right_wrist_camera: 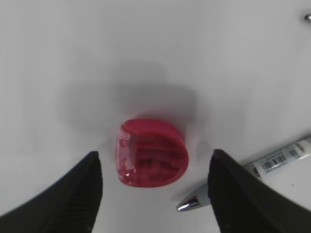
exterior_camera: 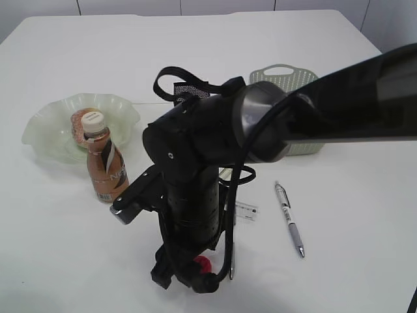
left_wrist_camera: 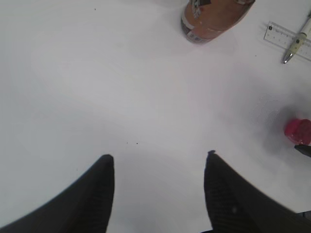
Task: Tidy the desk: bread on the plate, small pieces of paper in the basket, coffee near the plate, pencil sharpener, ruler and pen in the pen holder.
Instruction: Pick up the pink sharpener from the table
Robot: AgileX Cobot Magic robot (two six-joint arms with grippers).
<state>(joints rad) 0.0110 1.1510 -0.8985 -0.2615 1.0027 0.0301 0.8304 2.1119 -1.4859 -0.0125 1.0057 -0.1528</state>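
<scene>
From the exterior view, the right gripper (exterior_camera: 195, 277) hangs low over the red pencil sharpener (exterior_camera: 203, 264), with the coffee bottle (exterior_camera: 104, 166) to its left beside the green plate (exterior_camera: 45, 134). In the left wrist view, the left gripper (left_wrist_camera: 158, 162) is spread wide over bare table (left_wrist_camera: 97, 87), the sharpener far right. In the right wrist view, the right gripper's fingers (right_wrist_camera: 85, 189) stand wide, the sharpener between them untouched, a pen (right_wrist_camera: 252, 172) by the right finger.

1. The coffee bottle (exterior_camera: 103, 167) at left of the exterior view carries white lettering on its brown label; only "N" can be made out.
2. The pen (right_wrist_camera: 272, 165) at the right edge of the right wrist view bears a barcode sticker; its digits are too small to read.
3. The ruler (left_wrist_camera: 286, 38) at upper right of the left wrist view shows scale marks, unreadable.
</scene>
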